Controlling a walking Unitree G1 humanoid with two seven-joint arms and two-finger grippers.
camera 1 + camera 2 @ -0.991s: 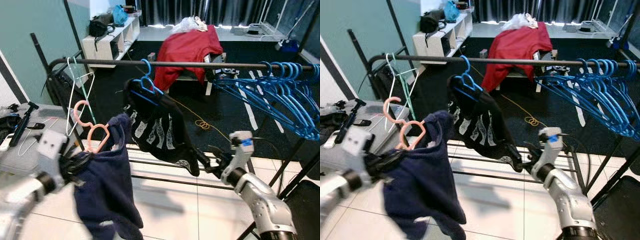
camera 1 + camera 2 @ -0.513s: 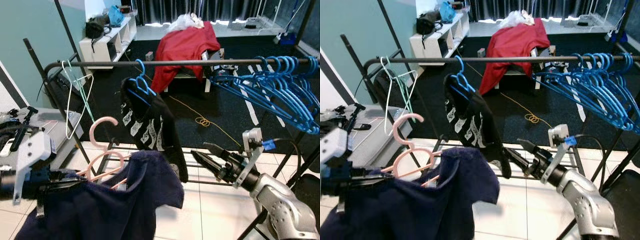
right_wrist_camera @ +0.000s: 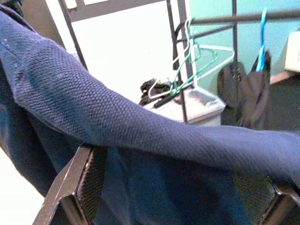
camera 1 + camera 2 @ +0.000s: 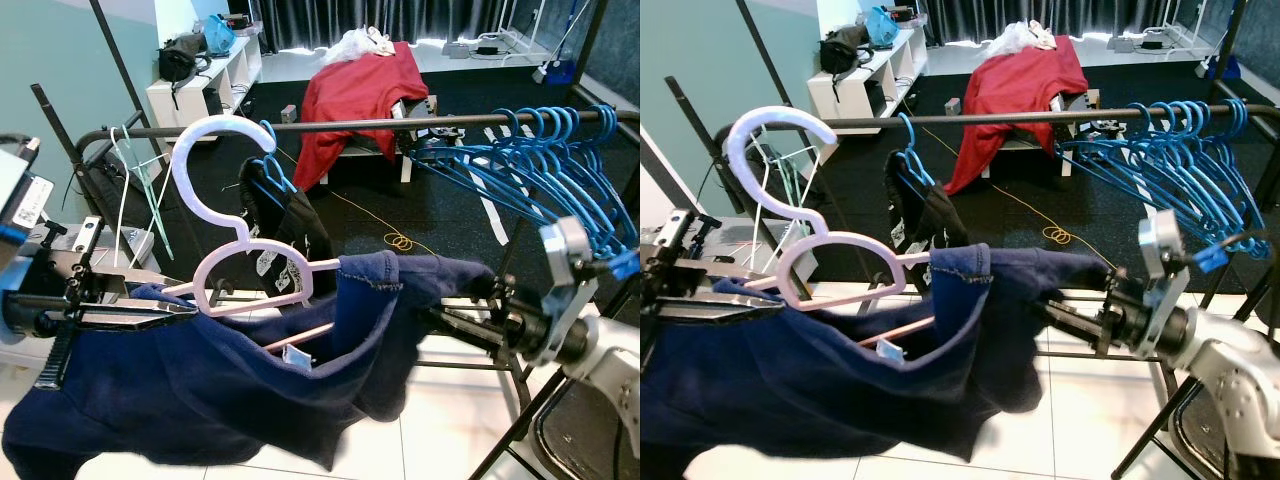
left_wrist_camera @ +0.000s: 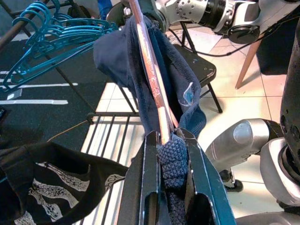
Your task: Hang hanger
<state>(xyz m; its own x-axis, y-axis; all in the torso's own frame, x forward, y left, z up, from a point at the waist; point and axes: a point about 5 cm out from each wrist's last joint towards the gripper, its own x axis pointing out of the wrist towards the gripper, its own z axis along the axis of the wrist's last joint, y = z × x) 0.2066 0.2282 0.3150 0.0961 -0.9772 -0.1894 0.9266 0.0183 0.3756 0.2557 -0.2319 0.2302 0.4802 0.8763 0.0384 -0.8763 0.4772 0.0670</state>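
A: Where the left eye view looks down past the rail (image 4: pixel 400 125), what is the left gripper (image 4: pixel 150 312) doing?
B: Its jaws are clamped on one arm of the pink hanger (image 4: pixel 235 265), which carries a navy garment (image 4: pixel 230 385). The hook stands just in front of the rail, not over it.

A: And the right eye view?
B: The right gripper (image 4: pixel 1065 318) reaches in under the garment's far end, below the blue hangers (image 4: pixel 1185 170). A black printed garment (image 4: pixel 925 215) hangs on the rail behind.

A: The left wrist view?
B: The fingers (image 5: pixel 150 183) pinch the hanger's arm together with the knit cloth.

A: The right wrist view?
B: The fingers (image 3: pixel 77 183) stand wide apart, with the navy cloth draped across them.
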